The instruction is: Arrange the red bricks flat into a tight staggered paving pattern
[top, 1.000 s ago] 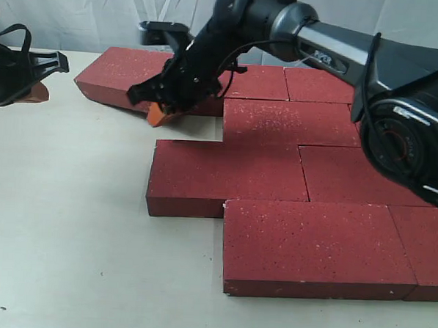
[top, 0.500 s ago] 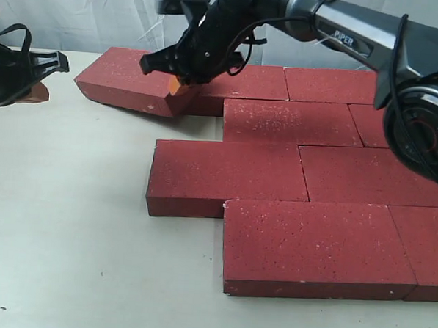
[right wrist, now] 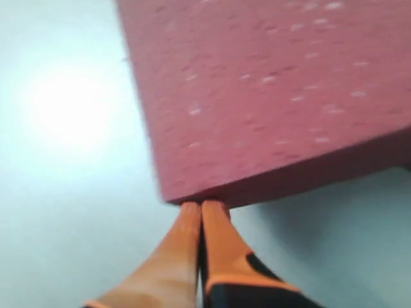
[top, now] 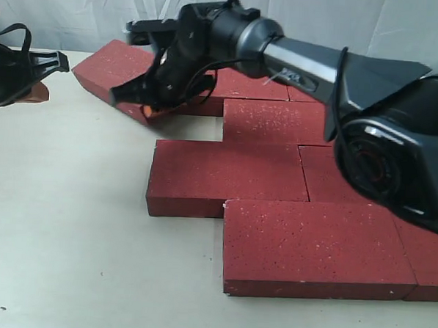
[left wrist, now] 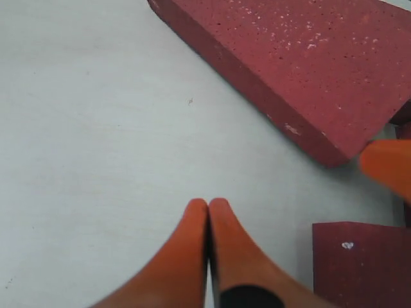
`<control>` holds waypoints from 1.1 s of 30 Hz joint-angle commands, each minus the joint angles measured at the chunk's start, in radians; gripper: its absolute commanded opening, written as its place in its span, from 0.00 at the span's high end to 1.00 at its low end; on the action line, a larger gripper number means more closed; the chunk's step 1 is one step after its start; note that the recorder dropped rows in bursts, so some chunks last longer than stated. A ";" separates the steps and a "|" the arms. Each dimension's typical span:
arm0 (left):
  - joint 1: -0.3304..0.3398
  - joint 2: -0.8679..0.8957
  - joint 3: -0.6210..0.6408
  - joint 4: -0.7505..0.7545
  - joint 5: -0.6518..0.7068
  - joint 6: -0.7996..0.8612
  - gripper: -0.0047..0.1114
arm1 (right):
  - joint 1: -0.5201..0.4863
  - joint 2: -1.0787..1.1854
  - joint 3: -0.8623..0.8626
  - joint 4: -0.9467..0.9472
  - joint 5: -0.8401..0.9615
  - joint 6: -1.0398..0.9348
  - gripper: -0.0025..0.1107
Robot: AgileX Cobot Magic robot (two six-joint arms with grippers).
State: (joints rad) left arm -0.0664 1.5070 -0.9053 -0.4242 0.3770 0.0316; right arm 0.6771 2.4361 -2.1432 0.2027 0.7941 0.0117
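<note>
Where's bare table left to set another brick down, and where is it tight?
Wide bare table lies left of the front bricks, in front of the left gripper. Tight: the notch beside the angled brick, where the right gripper sits at its corner.

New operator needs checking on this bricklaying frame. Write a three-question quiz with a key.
1. True or false: the left gripper is holding a brick.
2. The right gripper is: A) open above the paving; B) shut, tips at a brick's corner; C) clamped around a brick.
3. Which brick lies out of line?
Key: 1 false, it is shut on nothing, over the table. 2 B. 3 the back-left brick, angled to the rows.
</note>
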 commanded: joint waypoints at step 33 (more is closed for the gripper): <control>0.005 0.003 -0.039 -0.342 0.128 0.581 0.96 | -0.330 -0.813 0.822 0.064 0.166 -0.110 0.98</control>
State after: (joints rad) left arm -0.0620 1.5086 -0.9350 -0.7876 0.5152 0.6099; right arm 0.3774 1.6728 -1.3977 0.2786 1.0249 -0.0854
